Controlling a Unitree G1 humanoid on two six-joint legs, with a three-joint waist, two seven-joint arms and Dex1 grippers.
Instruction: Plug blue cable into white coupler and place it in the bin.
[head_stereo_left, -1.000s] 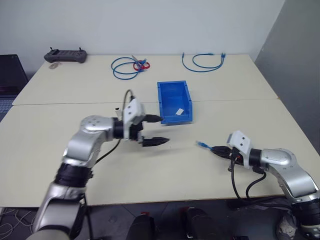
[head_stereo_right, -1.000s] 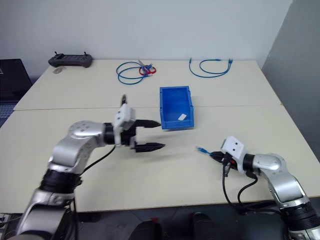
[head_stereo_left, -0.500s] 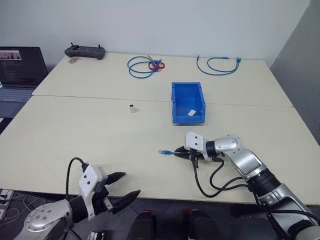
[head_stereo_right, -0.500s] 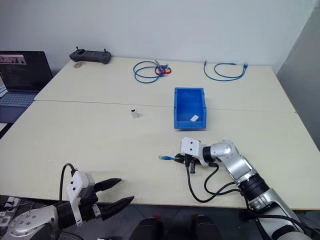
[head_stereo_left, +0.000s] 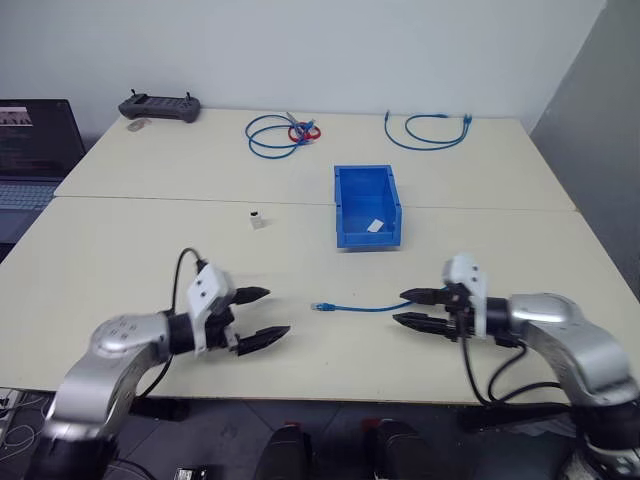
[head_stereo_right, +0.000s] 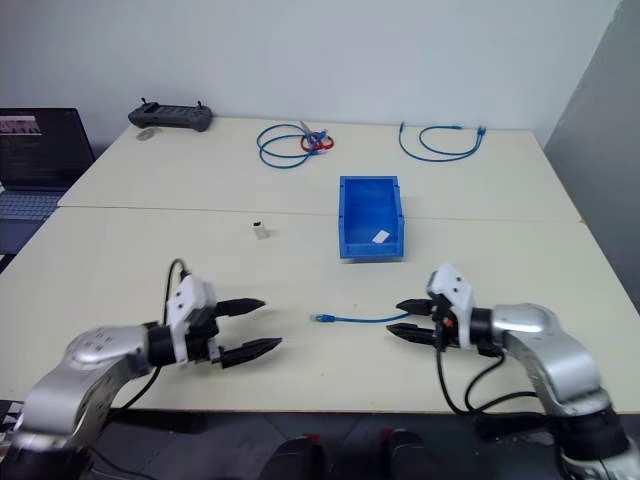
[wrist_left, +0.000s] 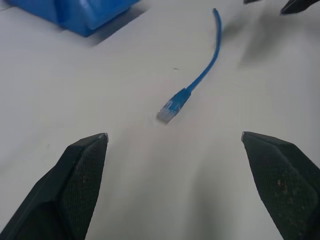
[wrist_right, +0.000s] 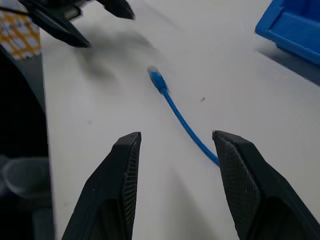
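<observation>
1. Pale cream table (head_stereo_left: 120, 240), two tops butted along a seam, against a white wall; a black controller (head_stereo_left: 158, 105), a laptop (head_stereo_left: 25, 130) at the left edge, a coiled blue cable with a red loop (head_stereo_left: 282, 135) and a second looped blue cable (head_stereo_left: 428, 128) lie along the far side.
2. Blue cable (head_stereo_left: 362, 307): lies flat on the near part of the table, between the two grippers and in front of the bin (head_stereo_left: 368, 203). Half a second earlier the right gripper was shut on it just behind the plug; now the cable rests free on the surface.
3. Right gripper (head_stereo_left: 412, 307): its fingers have parted and stand moderately apart, empty, the cable running on under the back finger. In the right wrist view the cable (wrist_right: 182, 117) runs away from under the back finger with no contact visible.
4. Left gripper (head_stereo_left: 268, 313): spread wide, empty, hovering left of the cable's plug end; the left wrist view shows the clear plug (wrist_left: 170, 111) ahead, between its fingers.
5. Orientation: the cable's long axis runs nearly left to right across the table, slightly bowed, plug end pointing towards the left gripper.
6. White coupler (head_stereo_left: 257, 218): stands apart from the cable, farther back and to the left, near the seam.
7. Judgement: the release probably repositions the cable for a fresh grasp; plugging and binning remain undone.
</observation>
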